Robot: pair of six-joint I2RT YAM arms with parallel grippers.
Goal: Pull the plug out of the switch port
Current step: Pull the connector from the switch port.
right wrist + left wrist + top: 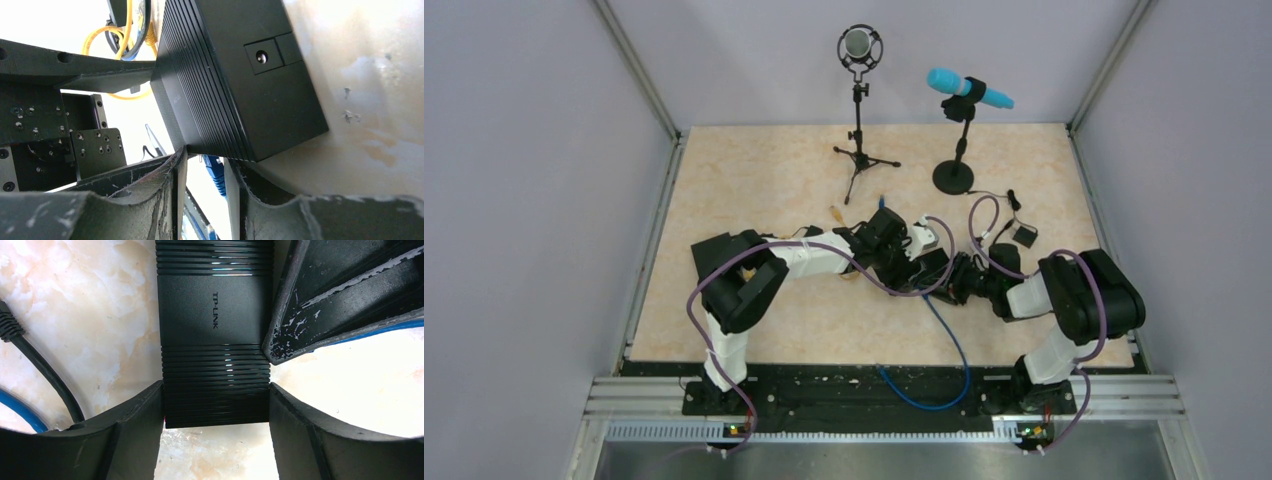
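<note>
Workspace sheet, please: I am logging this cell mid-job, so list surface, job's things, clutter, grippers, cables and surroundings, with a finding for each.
Surface: marbled beige table.
Job's things: black switch on the table; blue plug at its edge.
Clutter: tripod microphone stand; round-base stand with a turquoise microphone; small black box.
Grippers: left gripper jaws clamp the switch's two sides; right gripper jaws flank the blue plug, grip unclear.
Cables: blue cable runs to the near edge; yellow cable behind the switch; black cable beside it.
Surroundings: plain pale walls on three sides.
</note>
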